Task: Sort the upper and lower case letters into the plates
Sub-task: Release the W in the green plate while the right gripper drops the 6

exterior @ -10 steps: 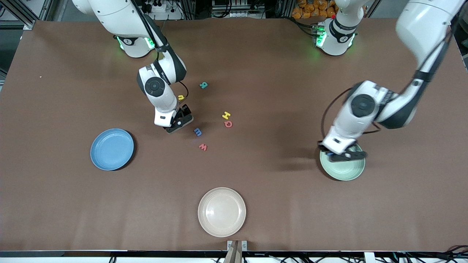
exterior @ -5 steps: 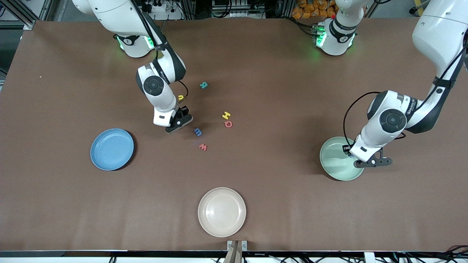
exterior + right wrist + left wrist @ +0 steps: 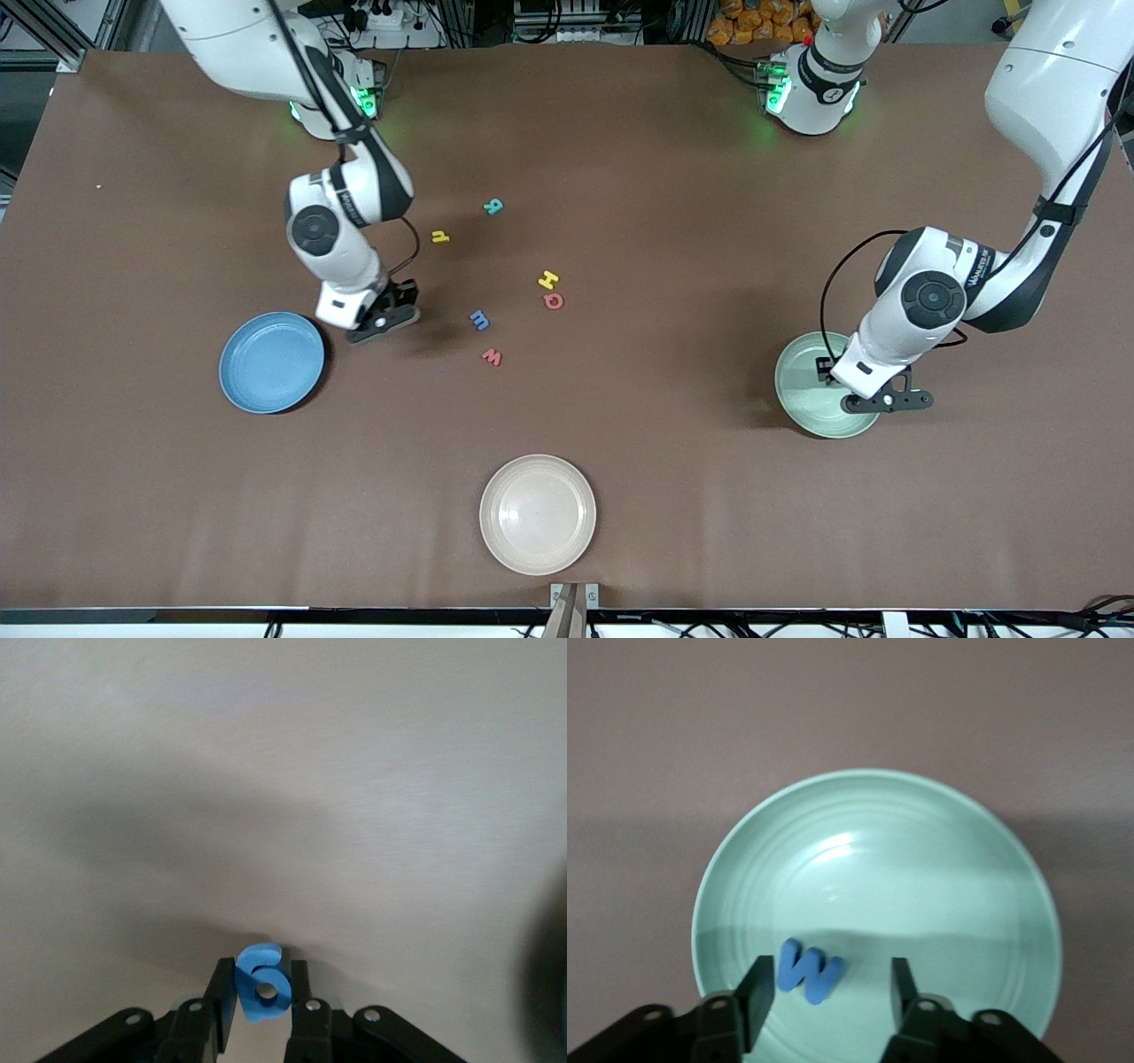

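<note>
My right gripper [image 3: 381, 321] is shut on a small blue letter [image 3: 263, 983] and holds it above the bare table beside the blue plate [image 3: 271, 361]. My left gripper [image 3: 889, 401] is open over the pale mint plate [image 3: 811, 394]. In the left wrist view a blue W [image 3: 806, 970] lies in the mint plate [image 3: 921, 868] between the open fingers [image 3: 760, 983]. On the table lie a teal letter [image 3: 493, 206], a yellow letter [image 3: 440, 237], a yellow H [image 3: 548, 280], a red Q [image 3: 554, 301], a blue m [image 3: 479, 320] and a red w [image 3: 493, 357].
A cream plate [image 3: 537, 514] sits near the table's front edge, nearer to the camera than the letters. Both arm bases stand along the top of the front view.
My right gripper has moved with the blue letter from beside the loose letters toward the blue plate. My left gripper has shifted across the mint plate toward the left arm's end.
</note>
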You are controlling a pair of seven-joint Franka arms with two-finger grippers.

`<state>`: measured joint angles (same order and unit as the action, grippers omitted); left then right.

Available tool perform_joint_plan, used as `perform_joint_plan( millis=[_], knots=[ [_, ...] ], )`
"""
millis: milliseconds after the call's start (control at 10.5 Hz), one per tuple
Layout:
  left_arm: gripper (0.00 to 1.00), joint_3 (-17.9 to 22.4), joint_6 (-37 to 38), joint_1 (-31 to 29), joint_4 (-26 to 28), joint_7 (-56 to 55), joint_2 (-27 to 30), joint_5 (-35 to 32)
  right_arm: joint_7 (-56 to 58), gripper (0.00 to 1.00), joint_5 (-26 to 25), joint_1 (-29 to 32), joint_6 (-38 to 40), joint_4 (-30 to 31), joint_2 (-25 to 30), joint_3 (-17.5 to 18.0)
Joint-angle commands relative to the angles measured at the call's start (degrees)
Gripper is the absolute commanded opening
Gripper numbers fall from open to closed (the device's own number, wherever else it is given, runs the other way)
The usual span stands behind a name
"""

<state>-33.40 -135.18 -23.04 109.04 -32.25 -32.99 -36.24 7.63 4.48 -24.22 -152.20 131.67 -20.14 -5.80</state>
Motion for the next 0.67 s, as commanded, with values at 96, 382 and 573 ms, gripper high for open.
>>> perform_joint_plan(
  millis=[96,382,573],
  knots=[
    [1.0,0.44,0.18,4.83,-1.29,0.17,1.61,1.09,8.38,0.0,-0.44,8.81,2.08,-2.63,3.27,0.43],
    [1.0,0.53,0.18,11.94,-3.04,-0.97,2.4,9.75,23.88,0.0,-0.44,18.05,10.48,-9.47,2.3,0.52],
    [1.0,1.66,0.18,17.56,-4.44,-7.44,3.01,13.99,28.56,0.0,-0.44,20.52,13.93,-14.57,0.64,0.52]
  ],
)
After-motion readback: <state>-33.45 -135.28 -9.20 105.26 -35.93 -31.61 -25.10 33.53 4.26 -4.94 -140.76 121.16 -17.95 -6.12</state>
